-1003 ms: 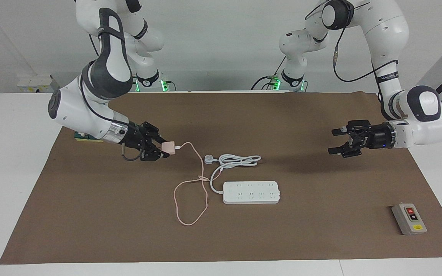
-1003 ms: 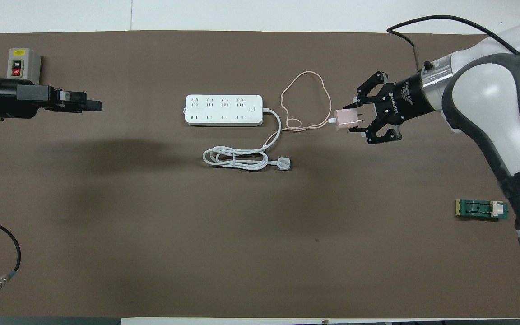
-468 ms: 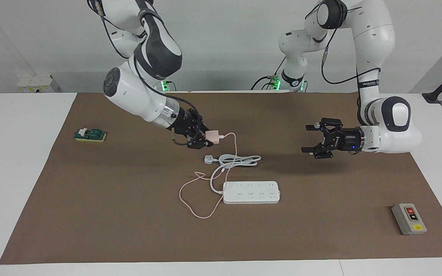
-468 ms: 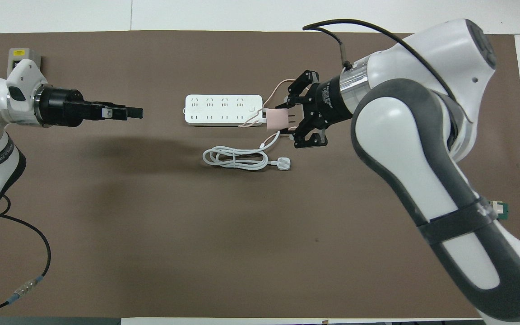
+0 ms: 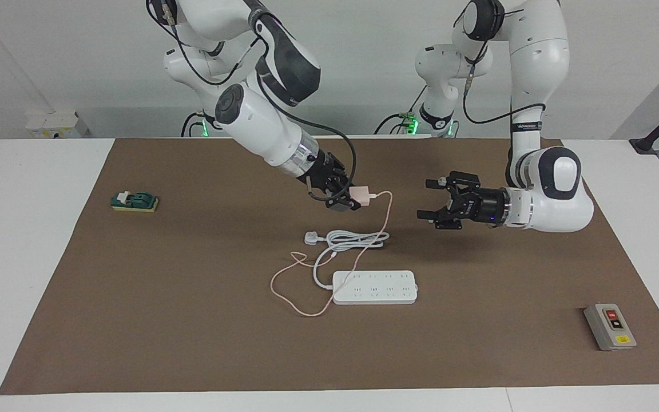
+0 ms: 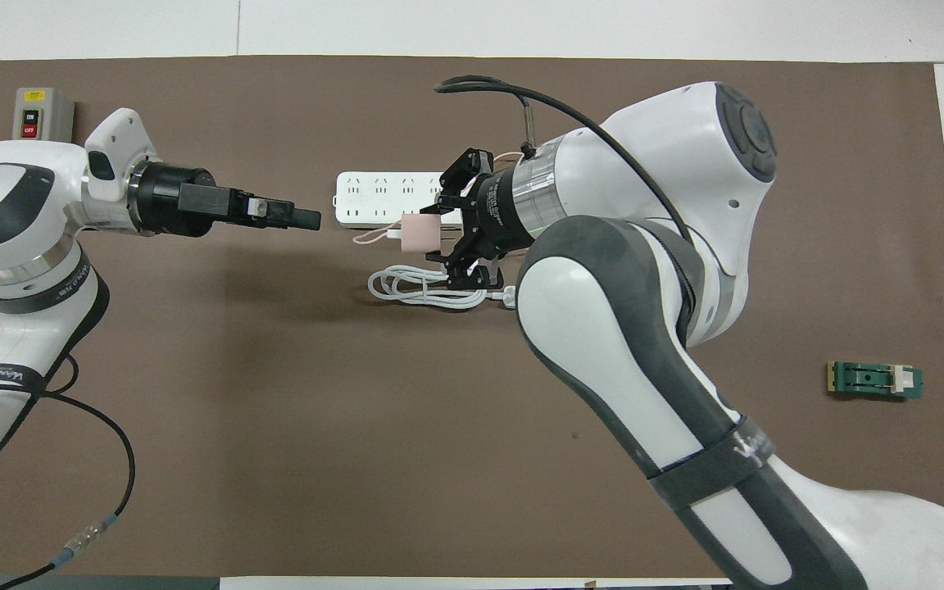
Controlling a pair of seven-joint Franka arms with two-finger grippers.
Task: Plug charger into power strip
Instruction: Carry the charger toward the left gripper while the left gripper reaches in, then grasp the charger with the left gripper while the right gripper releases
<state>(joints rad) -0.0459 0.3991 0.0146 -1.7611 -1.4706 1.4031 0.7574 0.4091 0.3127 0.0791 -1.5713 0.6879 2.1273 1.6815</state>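
Brown mat [image 5: 135, 320] covers most of the white table [image 5: 20, 240].

Right arm [image 6: 669, 270] comes in from its own end and reaches over the mat's middle. Left arm [image 5: 541, 189] reaches in level from its end.

Power strip [image 5: 375, 287] lies flat near the mat's centre, its thick white cord [image 5: 349, 239] coiled on the mat at 12 o'clock of it in the facing view, nearer the robots, ending in a white plug [image 5: 312, 237].

Right gripper [image 5: 348, 200] is up in the air over the coiled cord, fingers pinching the charger [image 5: 361, 195]. In the overhead view the charger [image 6: 420, 233] covers the strip's near edge. The charger is clear of the strip, not plugged in.

Left gripper [image 5: 435, 200] is in the air over bare mat, at 3 o'clock of the charger in the facing view, fingers spread wide with nothing between them, tips pointing toward the charger with a gap between the two.

Pink cable [image 5: 301, 286] hangs from the charger down across the coiled cord and loops on the mat beside the strip's cord end.

Grey switch box [image 5: 610, 327] with a red and a black button sits at 4 o'clock on the mat in the facing view, at the left arm's end, well apart from the strip.

Small green part [image 5: 135, 201] sits at 9 o'clock near the mat's edge, at the right arm's end.
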